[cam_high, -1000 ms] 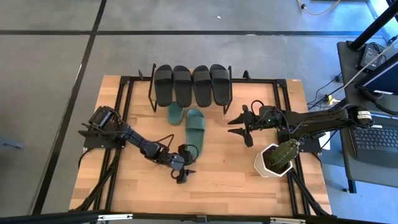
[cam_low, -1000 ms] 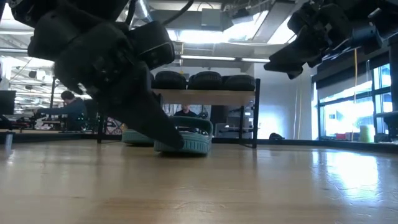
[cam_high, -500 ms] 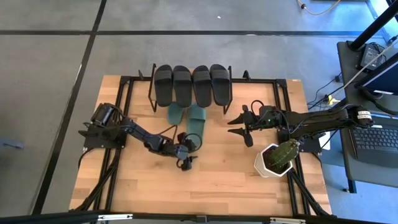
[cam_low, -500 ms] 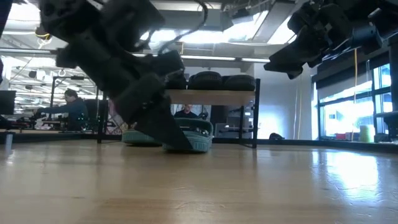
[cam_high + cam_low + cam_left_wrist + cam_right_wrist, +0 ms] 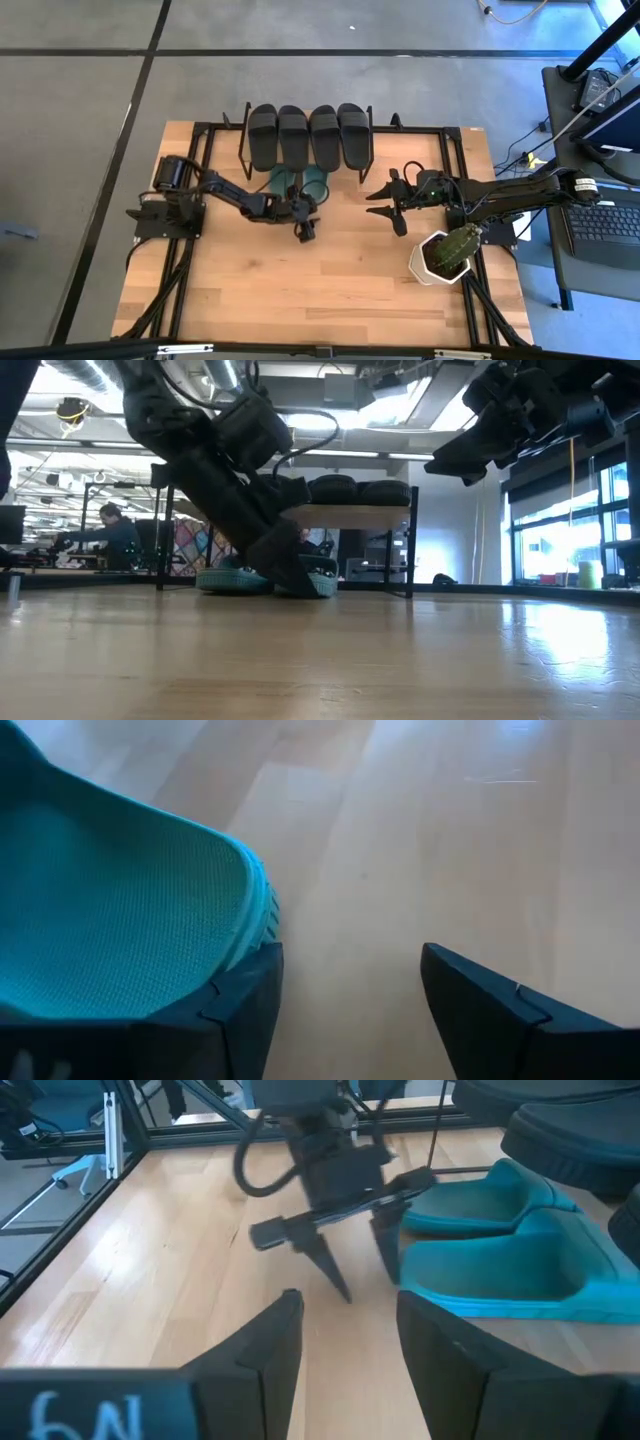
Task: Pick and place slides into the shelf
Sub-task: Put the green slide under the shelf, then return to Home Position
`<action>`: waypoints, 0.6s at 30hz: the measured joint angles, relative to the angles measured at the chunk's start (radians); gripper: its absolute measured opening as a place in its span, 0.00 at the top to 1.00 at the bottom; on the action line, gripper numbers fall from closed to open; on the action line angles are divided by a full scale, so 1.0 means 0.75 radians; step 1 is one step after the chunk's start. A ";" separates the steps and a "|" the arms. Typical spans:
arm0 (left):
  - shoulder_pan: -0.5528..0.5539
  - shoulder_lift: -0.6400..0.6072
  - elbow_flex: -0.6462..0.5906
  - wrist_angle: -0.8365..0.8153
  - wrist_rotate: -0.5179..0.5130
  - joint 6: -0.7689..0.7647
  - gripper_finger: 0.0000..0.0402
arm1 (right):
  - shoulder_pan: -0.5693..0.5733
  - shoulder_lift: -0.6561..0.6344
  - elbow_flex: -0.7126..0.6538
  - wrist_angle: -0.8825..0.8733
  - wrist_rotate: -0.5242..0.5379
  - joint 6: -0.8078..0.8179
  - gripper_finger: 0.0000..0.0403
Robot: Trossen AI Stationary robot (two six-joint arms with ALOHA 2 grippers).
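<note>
We see four black slides point(image 5: 309, 134) on the shelf point(image 5: 243, 150); two teal slides point(image 5: 300, 182) lie half under it on the table point(image 5: 350, 290). Left hand point(image 5: 305, 226), open, touches one's heel; right hand point(image 5: 385, 203) waits open.

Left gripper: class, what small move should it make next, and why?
Probably a further short push toward the shelf. The left gripper is open, one finger against the heel of a teal slide, holding nothing. Both teal slides lie partly under the shelf's board, heels sticking out. The right gripper waits off to the side.
</note>
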 joint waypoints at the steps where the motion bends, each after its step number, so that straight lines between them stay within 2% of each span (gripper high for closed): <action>1: 0.012 0.000 0.000 0.001 0.018 0.008 0.43 | 0.000 0.000 0.000 0.000 0.000 0.000 0.59; 5: 0.027 -0.001 0.000 0.008 0.112 0.011 0.43 | 0.000 0.000 0.000 0.000 0.000 -0.001 0.59; 9: -0.020 -0.046 -0.001 -0.003 0.113 0.015 0.43 | -0.001 -0.003 0.000 -0.001 0.000 -0.012 0.59; 13: -0.081 -0.207 0.000 -0.095 0.146 0.026 0.43 | -0.001 -0.037 0.001 0.002 0.000 -0.033 0.59; 18: -0.111 -0.499 -0.001 -0.245 0.160 0.056 0.43 | -0.002 -0.111 0.001 0.002 0.001 -0.037 0.59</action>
